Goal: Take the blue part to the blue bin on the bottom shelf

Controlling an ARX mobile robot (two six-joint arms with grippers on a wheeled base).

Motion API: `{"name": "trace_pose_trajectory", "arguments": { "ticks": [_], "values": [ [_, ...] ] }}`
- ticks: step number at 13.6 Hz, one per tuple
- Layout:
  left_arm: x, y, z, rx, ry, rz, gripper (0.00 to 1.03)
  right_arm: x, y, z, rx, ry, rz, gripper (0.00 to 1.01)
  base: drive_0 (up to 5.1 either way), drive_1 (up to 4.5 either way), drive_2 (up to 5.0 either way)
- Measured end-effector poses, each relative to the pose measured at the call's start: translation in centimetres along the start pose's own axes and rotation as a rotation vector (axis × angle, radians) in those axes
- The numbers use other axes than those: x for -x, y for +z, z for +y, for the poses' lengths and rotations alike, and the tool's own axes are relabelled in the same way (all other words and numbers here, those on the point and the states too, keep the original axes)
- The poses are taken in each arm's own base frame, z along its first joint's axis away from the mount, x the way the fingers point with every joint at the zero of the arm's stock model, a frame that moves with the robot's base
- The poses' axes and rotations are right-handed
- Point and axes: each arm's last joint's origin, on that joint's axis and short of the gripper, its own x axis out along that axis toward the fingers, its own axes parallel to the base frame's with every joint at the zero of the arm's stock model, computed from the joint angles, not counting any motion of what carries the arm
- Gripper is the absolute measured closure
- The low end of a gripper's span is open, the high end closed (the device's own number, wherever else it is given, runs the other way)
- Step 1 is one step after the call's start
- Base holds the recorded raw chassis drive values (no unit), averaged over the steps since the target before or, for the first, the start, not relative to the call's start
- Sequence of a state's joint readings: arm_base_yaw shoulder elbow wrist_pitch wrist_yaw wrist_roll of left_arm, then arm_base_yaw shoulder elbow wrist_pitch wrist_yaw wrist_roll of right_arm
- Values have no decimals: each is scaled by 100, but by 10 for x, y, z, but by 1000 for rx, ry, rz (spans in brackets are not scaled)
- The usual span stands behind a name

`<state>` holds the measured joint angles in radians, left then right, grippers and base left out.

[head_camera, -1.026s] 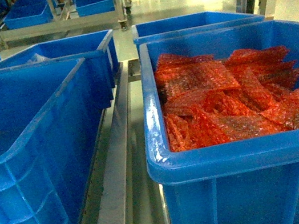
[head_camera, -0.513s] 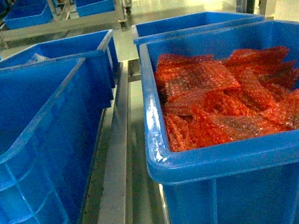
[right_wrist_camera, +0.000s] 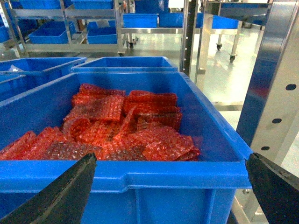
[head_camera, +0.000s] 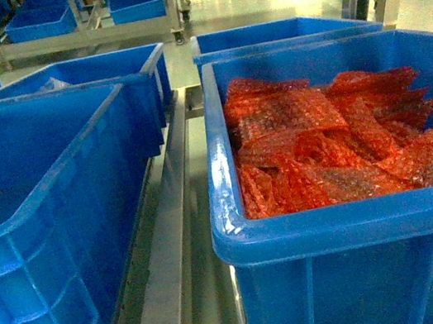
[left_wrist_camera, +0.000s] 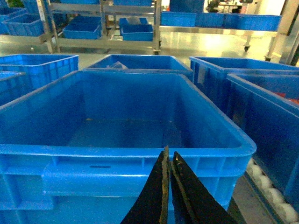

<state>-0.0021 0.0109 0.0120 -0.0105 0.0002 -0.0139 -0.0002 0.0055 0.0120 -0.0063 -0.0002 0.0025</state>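
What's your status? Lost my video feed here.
Left claw shut, empty, at empty bin. Right claw open before bin of red bubble-wrap bags. No blue part in sight. Nothing blocking.

From the head camera we look forward and slanting down, close over two front bins: an empty blue bin [head_camera: 45, 234] at left and a blue bin of red bubble-wrap bags [head_camera: 322, 143] at right, a steel rail [head_camera: 172, 245] running between them. Our left wrist camera sits low and level, just before the empty bin's [left_wrist_camera: 126, 154] front rim. Our right wrist camera faces the bagged bin's [right_wrist_camera: 140, 175] front rim, beside a perforated upright [right_wrist_camera: 275, 93]. Each wrist view shares its bin with the head view; all three catch the far racks.
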Motion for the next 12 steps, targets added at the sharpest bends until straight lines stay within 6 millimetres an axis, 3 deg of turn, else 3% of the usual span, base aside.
{"name": "trace_pose_trajectory", "arguments": {
  "ticks": [3, 11, 12],
  "values": [
    [0, 1, 0, 0, 1, -6, 101, 0, 0, 0, 0, 0, -2, 3, 0, 0, 0],
    [0, 1, 0, 0, 1, -6, 4, 0, 0, 0, 0, 0, -2, 3, 0, 0, 0],
    [0, 1, 0, -2, 1, -6, 5, 0, 0, 0, 0, 0, -2, 3, 0, 0, 0]
  ]
}}
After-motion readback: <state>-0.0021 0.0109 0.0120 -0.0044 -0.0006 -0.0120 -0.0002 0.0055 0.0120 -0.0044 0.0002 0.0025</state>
